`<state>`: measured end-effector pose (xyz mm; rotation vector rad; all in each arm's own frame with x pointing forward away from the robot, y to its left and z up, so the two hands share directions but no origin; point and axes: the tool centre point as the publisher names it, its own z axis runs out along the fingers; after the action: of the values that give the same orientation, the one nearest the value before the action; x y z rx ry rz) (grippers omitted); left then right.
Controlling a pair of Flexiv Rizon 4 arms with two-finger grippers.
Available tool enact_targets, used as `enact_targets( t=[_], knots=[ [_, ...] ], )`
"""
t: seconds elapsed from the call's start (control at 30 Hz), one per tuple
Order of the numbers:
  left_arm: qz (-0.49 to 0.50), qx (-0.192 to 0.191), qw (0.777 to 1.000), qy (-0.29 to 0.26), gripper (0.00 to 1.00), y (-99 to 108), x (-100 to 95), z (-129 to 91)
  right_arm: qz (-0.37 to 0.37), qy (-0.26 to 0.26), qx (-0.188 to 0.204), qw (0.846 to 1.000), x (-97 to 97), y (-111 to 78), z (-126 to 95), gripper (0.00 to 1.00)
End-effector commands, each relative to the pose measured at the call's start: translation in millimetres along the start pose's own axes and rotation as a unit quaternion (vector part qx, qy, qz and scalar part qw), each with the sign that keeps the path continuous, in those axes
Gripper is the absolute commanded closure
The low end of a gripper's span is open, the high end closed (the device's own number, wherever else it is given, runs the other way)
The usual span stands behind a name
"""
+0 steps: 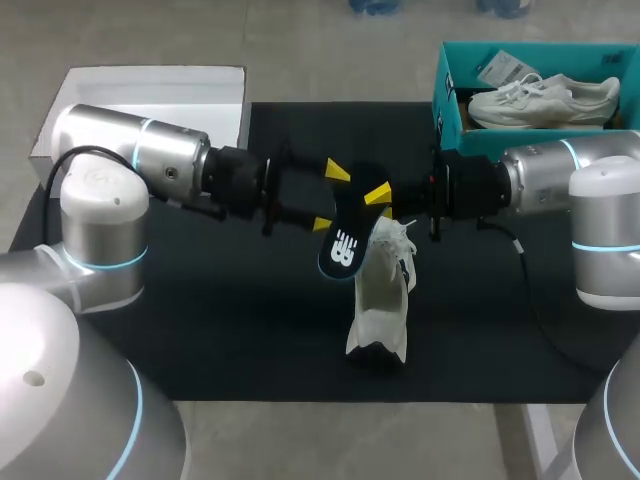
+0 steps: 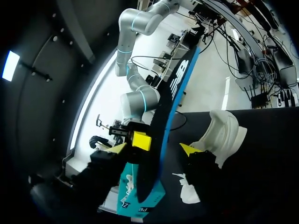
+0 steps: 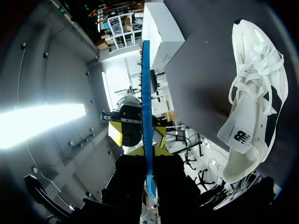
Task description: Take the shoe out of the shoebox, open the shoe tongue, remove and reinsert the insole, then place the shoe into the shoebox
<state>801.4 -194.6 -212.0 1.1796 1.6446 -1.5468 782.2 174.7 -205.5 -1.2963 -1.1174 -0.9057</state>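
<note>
A black insole (image 1: 342, 245) with a white logo and a blue underside hangs in the air over the black mat, with my right gripper (image 1: 380, 195) shut on its upper end. In the right wrist view its blue edge (image 3: 146, 93) runs straight out from between that gripper's (image 3: 149, 151) fingers. My left gripper (image 1: 330, 198) faces it from the left, open, its yellow tips above and below the insole (image 2: 173, 93); the left gripper (image 2: 154, 149) straddles it with a gap on each side. The white shoe (image 1: 382, 295) lies on the mat under the insole, tongue pulled up (image 2: 222, 133) (image 3: 254, 102).
The teal shoebox (image 1: 450, 95) stands at the back right with a second white shoe (image 1: 545, 100) in it. A white box lid (image 1: 150, 85) lies at the back left. The black mat (image 1: 200, 320) covers the table's middle.
</note>
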Motion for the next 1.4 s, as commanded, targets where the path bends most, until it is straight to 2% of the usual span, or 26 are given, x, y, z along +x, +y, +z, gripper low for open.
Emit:
enact_targets(
  t=[0.03,0.57,0.87,0.9,0.93,0.97,1.1,1.13,1.17,1.23,1.3,1.4],
  knots=[
    [0.0,0.001,1.0,-0.002,1.0,0,5.1,1,0.0,-0.001,-0.001,1.0,0.1,-0.3,1,1.0],
    [0.002,0.012,1.0,0.002,1.0,1,0.9,12,0.0,-0.001,-0.001,1.0,0.1,-0.3,1,1.0],
    [0.007,0.014,1.0,0.005,1.0,0,6.0,11,0.0,-0.001,-0.001,1.0,0.1,-0.3,1,1.0],
    [0.007,0.013,1.0,0.005,1.0,0,6.9,9,0.0,-0.001,-0.001,1.0,0.1,-0.3,1,0.53],
    [0.008,0.013,1.0,0.005,1.0,-1,7.7,8,0.0,-0.001,-0.001,1.0,0.1,-0.3,1,0.0],
    [0.008,0.012,1.0,0.004,1.0,-1,8.5,6,-0.008,0.003,-0.008,1.0,0.0,-2.8,-5,0.0],
    [0.008,0.009,1.0,0.003,1.0,-3,11.1,-2,-0.045,-0.036,-0.038,0.998,6.4,-16.5,-31,0.0],
    [0.007,0.009,1.0,0.003,1.0,-4,12.1,-3,-0.048,-0.056,-0.049,0.996,9.8,-20.8,-38,0.0],
    [0.007,0.008,1.0,0.003,1.0,-4,13.2,-5,-0.021,-0.115,-0.069,0.991,12.7,-24.0,-44,0.0],
    [0.007,0.008,1.0,0.003,1.0,-6,15.8,-9,-0.036,-0.164,-0.076,0.983,25.7,-30.5,-52,0.0],
    [0.005,0.007,1.0,-0.002,1.0,-6,17.3,-11,-0.03,-0.237,-0.093,0.966,34.9,-34.3,-55,0.0],
    [0.004,0.007,1.0,-0.004,1.0,-7,19.2,-15,-0.027,-0.356,-0.136,0.924,47.2,-39.0,-58,0.0]
  ],
)
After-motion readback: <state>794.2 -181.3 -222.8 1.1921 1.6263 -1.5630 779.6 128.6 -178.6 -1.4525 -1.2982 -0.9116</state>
